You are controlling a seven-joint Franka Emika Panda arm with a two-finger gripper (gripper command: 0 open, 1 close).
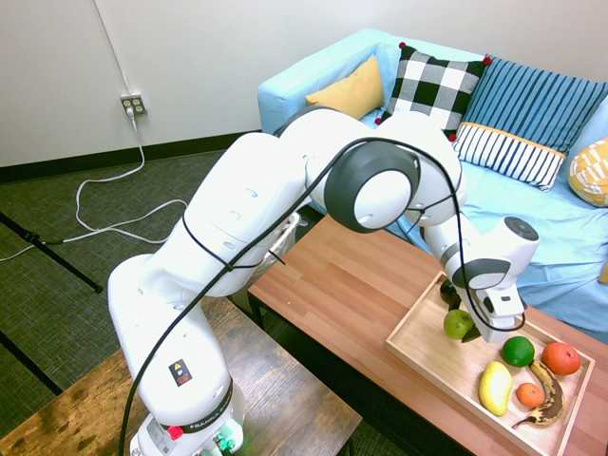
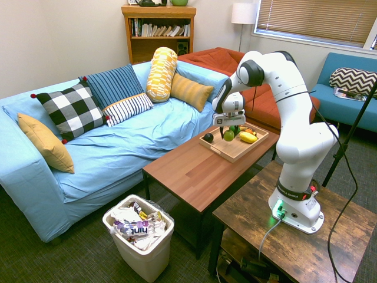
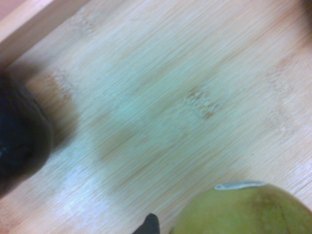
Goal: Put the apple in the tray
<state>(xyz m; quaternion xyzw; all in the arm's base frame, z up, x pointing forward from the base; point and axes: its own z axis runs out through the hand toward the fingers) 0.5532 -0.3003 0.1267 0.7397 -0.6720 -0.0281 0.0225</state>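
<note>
The light yellow-green apple (image 1: pixel 458 324) sits low in the near-left part of the light wood tray (image 1: pixel 418 356), and I cannot tell whether it touches the floor. My gripper (image 1: pixel 472 332) points down and is shut on it, with one dark finger showing beside the fruit. From the other side, the apple (image 2: pixel 229 135) is under the gripper (image 2: pixel 224 132), inside the tray (image 2: pixel 232 152). In the wrist view the apple (image 3: pixel 243 209) is close by over the tray's bare floor (image 3: pixel 170 97).
A small dark fruit (image 1: pixel 447 292) lies in the tray's corner behind the apple. A dark green fruit (image 1: pixel 518 351), a red-orange fruit (image 1: pixel 560 357), a yellow fruit (image 1: pixel 495 388), a small orange (image 1: pixel 530 394) and a browned banana (image 1: pixel 549 404) fill its right half. The tray rests on a wooden coffee table (image 1: pixel 342 285).
</note>
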